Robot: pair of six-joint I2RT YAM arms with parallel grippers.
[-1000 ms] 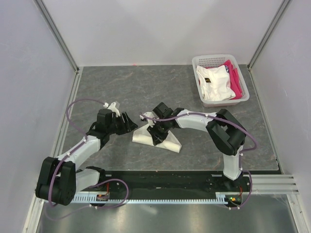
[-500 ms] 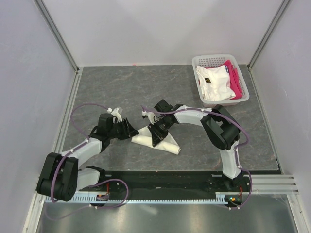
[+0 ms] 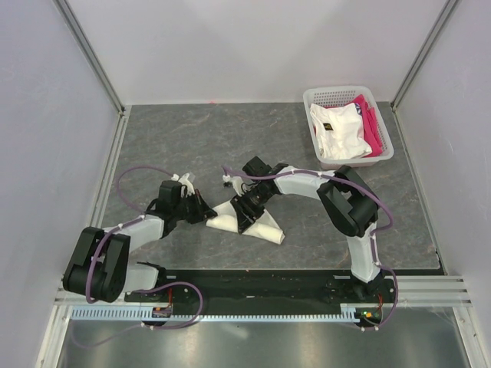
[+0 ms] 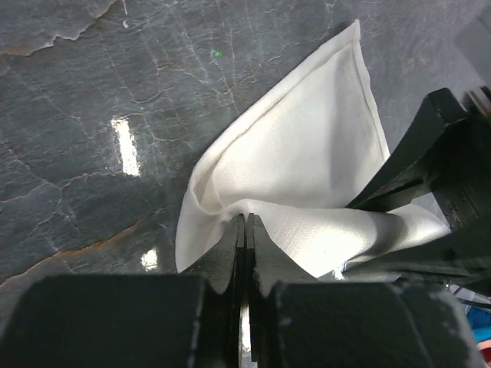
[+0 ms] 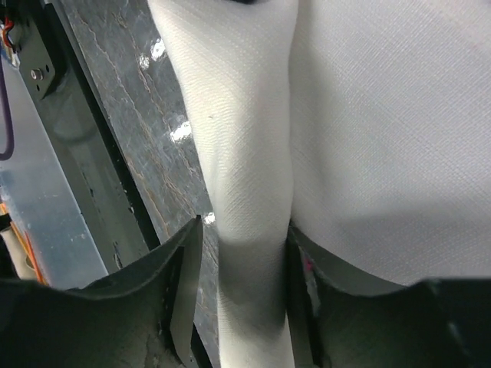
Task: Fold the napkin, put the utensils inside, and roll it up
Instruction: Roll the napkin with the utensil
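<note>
Worktop: you have a dark grey, stone-patterned surface, and both arms reach in over its middle.
Napkin: it lies folded into a cream wedge at the middle of the worktop, between the 2 hands. One pointed corner lies flat on the stone, away from the left hand.
Left hand: it is at the napkin's left end, low to the worktop.
Left hand, state: it is clenched, the 2 fingers pressed together with no gap. The napkin puckers into a crease right at their tips, so you are pinching its near edge.
Right hand: it is on the napkin's middle, just beside the left hand, with the wrist tipped down.
Right hand, state: it is released, and the 2 fingers stand apart on either side of a raised ridge of napkin. The ridge nearly fills the gap. The finger on the side toward the table rail shows a sliver of worktop beside the cloth.
Basket: the white slotted basket sits at the far right corner, well apart from the napkin.
Basket contents: it holds a white garment with a small dark mark, and a pink cloth along its right side.
</note>
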